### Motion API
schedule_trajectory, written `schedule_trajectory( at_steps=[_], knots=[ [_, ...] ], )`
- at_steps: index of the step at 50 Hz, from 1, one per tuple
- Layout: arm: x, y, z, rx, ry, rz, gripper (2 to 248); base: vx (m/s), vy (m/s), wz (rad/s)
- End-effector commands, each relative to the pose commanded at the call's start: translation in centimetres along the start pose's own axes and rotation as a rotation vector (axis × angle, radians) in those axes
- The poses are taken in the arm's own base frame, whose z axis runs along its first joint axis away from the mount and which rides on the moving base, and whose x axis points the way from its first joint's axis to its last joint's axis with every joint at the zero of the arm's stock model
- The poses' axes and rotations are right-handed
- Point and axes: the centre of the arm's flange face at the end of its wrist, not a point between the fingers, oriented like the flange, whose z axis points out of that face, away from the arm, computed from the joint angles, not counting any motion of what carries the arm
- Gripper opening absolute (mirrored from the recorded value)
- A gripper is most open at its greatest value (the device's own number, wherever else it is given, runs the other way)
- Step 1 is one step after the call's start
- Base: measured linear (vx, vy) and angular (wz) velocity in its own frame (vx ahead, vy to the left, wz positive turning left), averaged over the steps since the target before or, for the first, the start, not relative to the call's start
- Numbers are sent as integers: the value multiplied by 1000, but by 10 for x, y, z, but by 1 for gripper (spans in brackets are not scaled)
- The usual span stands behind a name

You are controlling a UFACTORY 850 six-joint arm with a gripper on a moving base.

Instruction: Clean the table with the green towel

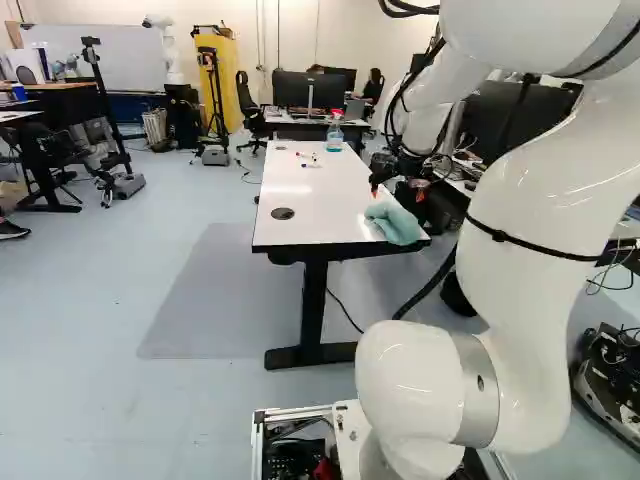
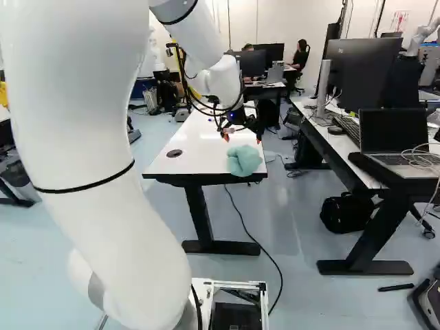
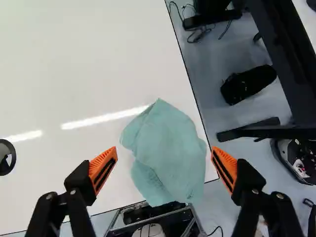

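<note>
Two fingers on my gripper (image 2: 242,139) stood wide apart above the table (image 2: 199,152); I saw the green towel (image 2: 244,161) crumpled at its near edge.

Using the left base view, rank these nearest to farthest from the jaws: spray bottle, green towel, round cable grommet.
1. Green towel: just below the open jaws, at the table's near right corner.
2. Round cable grommet: left of the towel.
3. Spray bottle: at the far end.

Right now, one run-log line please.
gripper open above green towel | towel ungripped, bunched at near corner of table | bottle at table's far end
</note>
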Motion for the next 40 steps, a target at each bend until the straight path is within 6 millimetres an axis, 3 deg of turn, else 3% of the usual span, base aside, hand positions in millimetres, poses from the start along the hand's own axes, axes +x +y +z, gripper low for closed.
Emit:
schedule_trajectory(
  at_steps=[40],
  knots=[
    [-55,-35,10,42,175,-48,247,0,0,0]
  ],
)
